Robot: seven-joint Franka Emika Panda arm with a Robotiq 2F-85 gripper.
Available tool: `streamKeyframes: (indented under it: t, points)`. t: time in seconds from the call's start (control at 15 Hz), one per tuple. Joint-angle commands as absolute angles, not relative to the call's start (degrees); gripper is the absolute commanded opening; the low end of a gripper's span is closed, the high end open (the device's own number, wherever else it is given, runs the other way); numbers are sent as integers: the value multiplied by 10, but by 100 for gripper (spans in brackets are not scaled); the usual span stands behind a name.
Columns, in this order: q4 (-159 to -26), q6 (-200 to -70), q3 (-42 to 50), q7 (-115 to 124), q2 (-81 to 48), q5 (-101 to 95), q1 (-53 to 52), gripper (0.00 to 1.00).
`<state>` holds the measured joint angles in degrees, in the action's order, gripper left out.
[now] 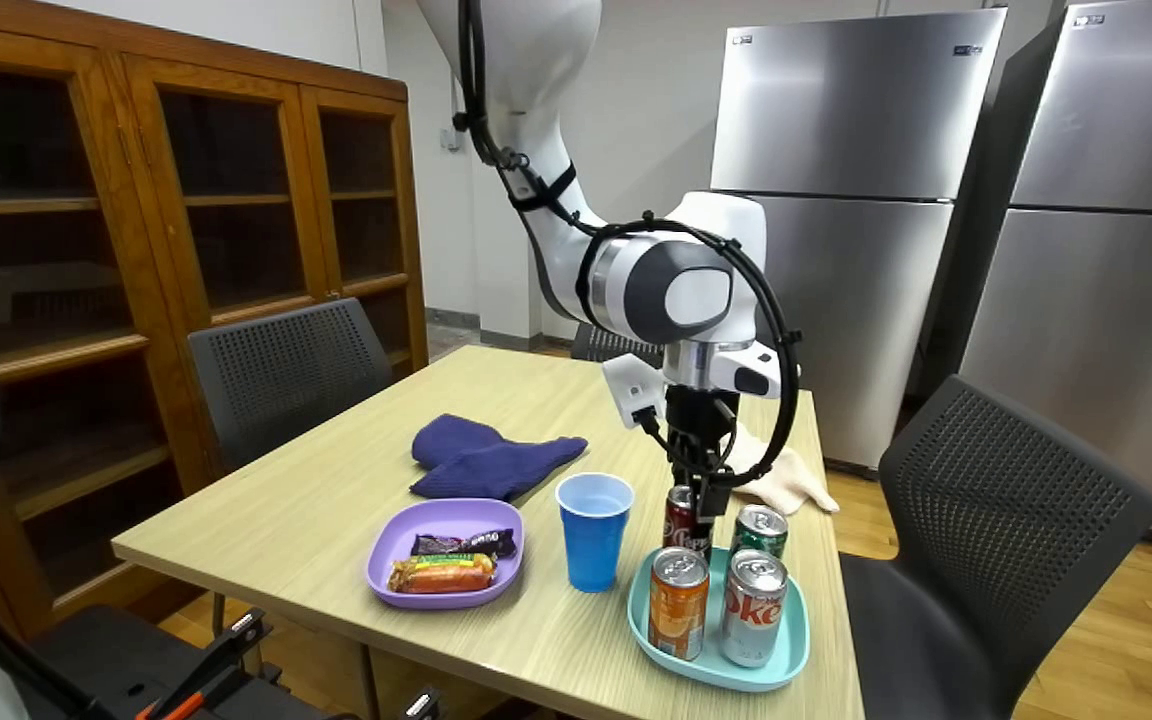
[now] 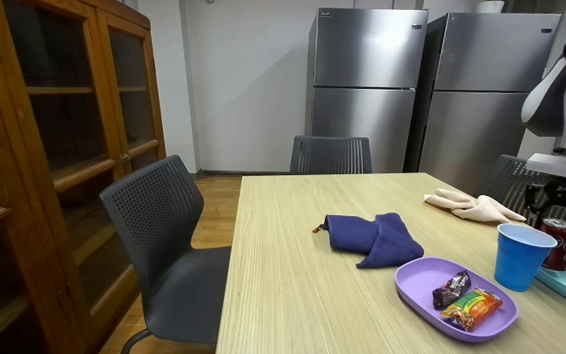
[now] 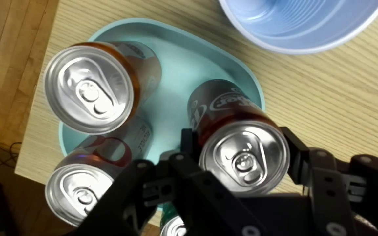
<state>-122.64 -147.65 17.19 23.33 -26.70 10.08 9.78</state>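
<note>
Hand and can: I am gripping the dark red can [image 1: 681, 525] with the hand [image 3: 241, 146], clamped on it from two opposite sides close to the lid. The can is showing within the outline of the teal tray [image 3: 172, 98], near the rim; whether its base is touching the tray floor, I am unable to tell.

Tray: an orange can [image 1: 678, 605] and a silver can [image 1: 754, 610] with red lettering are standing in it, just beside each other. A green can [image 1: 759, 530] is standing at the tray's far end in an exterior view.

Other containers: a blue cup [image 1: 594, 540] is standing on the bench [image 2: 283, 275] just beside the tray; the wrist view is giving me its pale, ridged inside. Farther from the tray, a purple plate [image 2: 418, 285] is carrying a dark-wrapped snack [image 2: 452, 290] and an orange-and-yellow snack [image 2: 474, 309]. A navy cloth [image 2: 376, 241] is lying well apart from the tray, a beige cloth [image 2: 479, 209] beyond its far end.

Hard to see: in an exterior view the orange can is hiding the dark red can's base. In the wrist view the hand and the lower edge are covering most of the green can, and the upper edge is cutting off the cup. Print on the dark-wrapped snack is coming through too small for me to read.
</note>
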Motion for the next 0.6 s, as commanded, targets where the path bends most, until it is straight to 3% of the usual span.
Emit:
streamKeyframes:
  t: [0.0,0.53]
  points:
    - [-1223,-1470,185,254,-268,75,87,39]
    - [-1222,-1475,184,244,-275,67,92,39]
